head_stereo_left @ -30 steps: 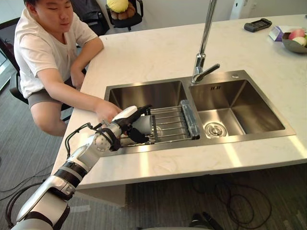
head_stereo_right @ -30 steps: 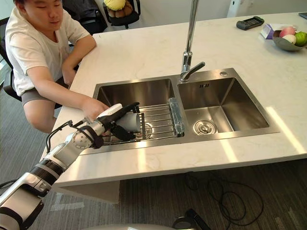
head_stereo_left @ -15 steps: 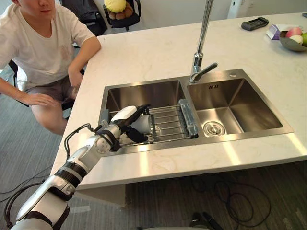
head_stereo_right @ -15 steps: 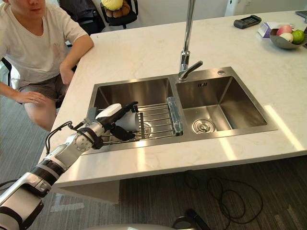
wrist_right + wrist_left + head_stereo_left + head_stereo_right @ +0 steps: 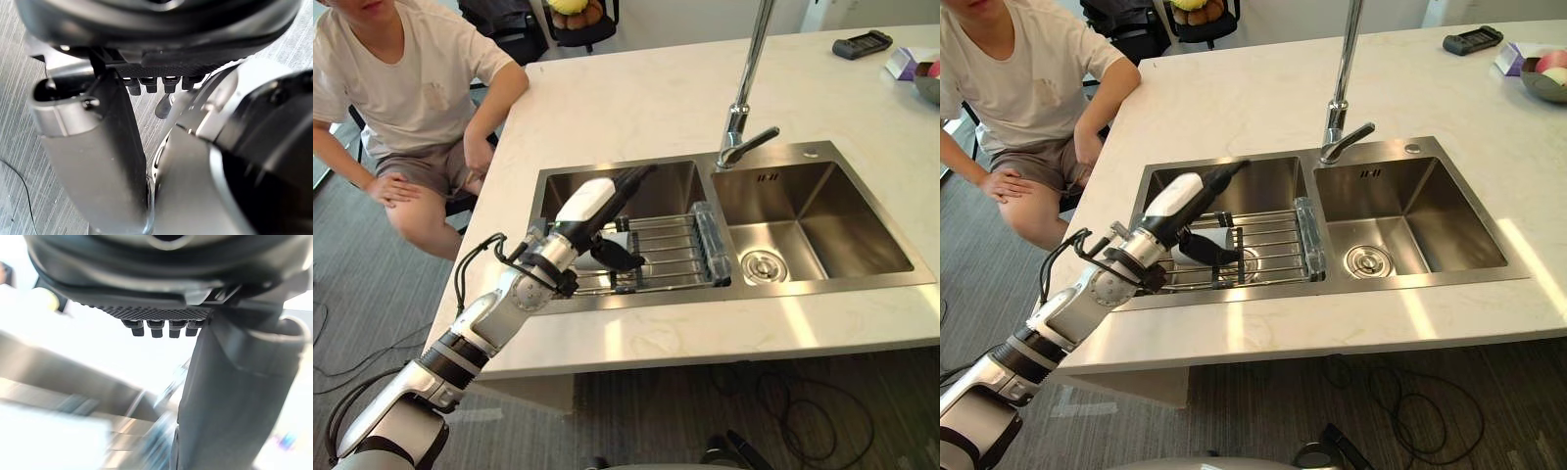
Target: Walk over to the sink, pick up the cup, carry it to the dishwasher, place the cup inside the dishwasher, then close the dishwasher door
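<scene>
Cup (image 5: 595,257) rested on the wire rack (image 5: 671,250) across the left basin of the sink (image 5: 754,291), just under the left hand (image 5: 590,208). Half a second before, that hand's fingers had been spread open over the cup. Now they stood straight and raised, pointing out over the basin, with only the thumb reaching down beside the cup, so the hand was spread wide and gripped nothing. The person (image 5: 421,78), whose hand had been at the sink's edge a second earlier, had sat back with hands on the knees. The right hand (image 5: 161,63) hung over the floor, fingers relaxed. The pick-up looked unsecured: the fingers would have to close round the cup before any carry to the dishwasher.
</scene>
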You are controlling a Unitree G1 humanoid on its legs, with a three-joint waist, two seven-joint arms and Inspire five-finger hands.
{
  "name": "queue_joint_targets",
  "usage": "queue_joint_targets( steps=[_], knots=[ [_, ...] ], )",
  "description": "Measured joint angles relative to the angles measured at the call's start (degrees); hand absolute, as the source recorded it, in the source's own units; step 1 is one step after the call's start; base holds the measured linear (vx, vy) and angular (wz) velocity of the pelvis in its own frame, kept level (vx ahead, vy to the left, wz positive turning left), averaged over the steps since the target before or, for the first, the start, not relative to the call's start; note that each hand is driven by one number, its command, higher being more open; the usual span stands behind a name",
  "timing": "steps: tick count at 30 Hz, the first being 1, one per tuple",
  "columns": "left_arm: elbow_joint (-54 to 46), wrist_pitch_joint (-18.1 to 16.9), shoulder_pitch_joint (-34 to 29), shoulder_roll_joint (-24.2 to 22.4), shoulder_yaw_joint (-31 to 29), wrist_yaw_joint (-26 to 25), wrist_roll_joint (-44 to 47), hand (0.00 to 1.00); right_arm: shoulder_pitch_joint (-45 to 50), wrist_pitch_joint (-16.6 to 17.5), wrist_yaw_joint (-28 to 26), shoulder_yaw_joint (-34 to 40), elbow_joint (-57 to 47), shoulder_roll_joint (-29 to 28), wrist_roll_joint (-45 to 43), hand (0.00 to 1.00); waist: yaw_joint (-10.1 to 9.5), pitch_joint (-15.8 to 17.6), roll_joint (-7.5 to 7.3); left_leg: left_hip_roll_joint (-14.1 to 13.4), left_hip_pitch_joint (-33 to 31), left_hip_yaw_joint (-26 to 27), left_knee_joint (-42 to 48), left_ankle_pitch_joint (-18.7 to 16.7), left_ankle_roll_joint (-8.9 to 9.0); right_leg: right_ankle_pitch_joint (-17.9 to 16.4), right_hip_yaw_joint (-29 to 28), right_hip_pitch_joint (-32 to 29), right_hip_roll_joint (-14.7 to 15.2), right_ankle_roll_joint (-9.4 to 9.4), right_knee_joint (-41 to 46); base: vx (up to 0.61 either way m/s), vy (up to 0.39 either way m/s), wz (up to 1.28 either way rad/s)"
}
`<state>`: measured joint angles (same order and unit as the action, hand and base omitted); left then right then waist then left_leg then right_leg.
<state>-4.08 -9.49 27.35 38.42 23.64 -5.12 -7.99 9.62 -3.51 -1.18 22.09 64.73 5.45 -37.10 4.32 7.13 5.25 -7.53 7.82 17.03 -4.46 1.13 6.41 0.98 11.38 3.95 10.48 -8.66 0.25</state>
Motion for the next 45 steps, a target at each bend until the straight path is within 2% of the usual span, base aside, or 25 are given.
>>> queue_joint_targets(
  steps=[7,16,24,30,36,38,41,45],
  knots=[
    [-9.0,-1.3,-3.7,-1.3,-15.3,-3.6,7.8,1.0,0.0,0.1,-0.7,1.7,1.8,0.2,0.2,1.0,-2.07,-0.1,-0.08,0.1,-0.1,-2.4,0.1,0.3,-0.07,-1.2,2.2,0.9,0.5,-0.14,1.5,-0.04,-0.013,0.16],
    [-11.9,-1.4,-12.6,-1.1,-29.8,-4.2,8.0,1.0,0.1,0.3,-1.0,2.9,2.5,0.2,0.8,1.0,-5.11,-0.9,-0.65,0.2,-1.9,-5.3,-0.1,1.0,-0.1,-1.4,5.0,1.1,0.5,-0.06,1.3,0.0,-0.012,0.17],
    [-11.9,-5.5,-17.7,-0.3,-37.3,-6.5,11.9,1.0,0.2,0.6,-1.1,3.7,4.5,0.2,0.9,1.0,-7.87,-3.0,-1.51,0.2,-2.9,-6.8,-0.4,1.9,-0.1,-1.6,6.6,1.1,0.5,0.09,1.4,-0.03,-0.008,0.11],
    [-11.9,-6.0,-18.9,-0.1,-38.0,-5.2,13.8,1.0,0.2,0.6,-0.8,4.2,4.6,0.3,0.7,1.0,-8.21,-3.9,-1.52,0.1,-3.2,-7.1,-0.4,2.3,-0.14,-1.6,6.8,1.0,0.5,0.12,1.6,-0.04,-0.002,0.03],
    [-11.9,-5.8,-19.0,-0.1,-37.5,-1.0,17.7,1.0,0.1,0.6,-0.7,4.2,4.6,0.3,0.6,1.0,-8.13,-4.0,-1.55,0.1,-3.3,-6.9,-0.5,2.4,-0.13,-1.6,6.6,0.7,0.5,0.1,1.7,-0.01,0.0,0.0],
    [-12.0,-5.0,-19.0,-0.1,-36.0,0.8,18.2,1.0,0.1,0.6,-0.6,4.2,4.6,0.3,0.5,1.0,-8.11,-4.1,-1.57,0.1,-3.4,-6.8,-0.5,2.4,-0.13,-1.6,6.6,0.6,0.5,0.09,1.7,0.0,0.0,0.0],
    [-12.0,-2.0,-19.0,-0.1,-31.8,4.4,17.9,1.0,0.1,0.6,-0.2,4.2,4.6,0.2,0.1,1.0,-7.9,-4.6,-1.61,0.1,-3.5,-6.6,-0.5,2.4,-0.11,-1.5,6.3,0.3,0.5,0.1,1.8,0.0,-0.002,-0.04],
    [-11.6,0.8,-18.9,-0.1,-25.0,8.3,13.4,1.0,-0.1,0.6,-0.1,4.1,4.3,0.2,0.0,1.0,-7.17,-4.6,-1.62,-0.1,-3.3,-5.6,-0.5,2.4,-0.11,-1.3,5.2,-0.3,0.3,0.26,1.8,-0.02,-0.001,-0.13]
  ],
)
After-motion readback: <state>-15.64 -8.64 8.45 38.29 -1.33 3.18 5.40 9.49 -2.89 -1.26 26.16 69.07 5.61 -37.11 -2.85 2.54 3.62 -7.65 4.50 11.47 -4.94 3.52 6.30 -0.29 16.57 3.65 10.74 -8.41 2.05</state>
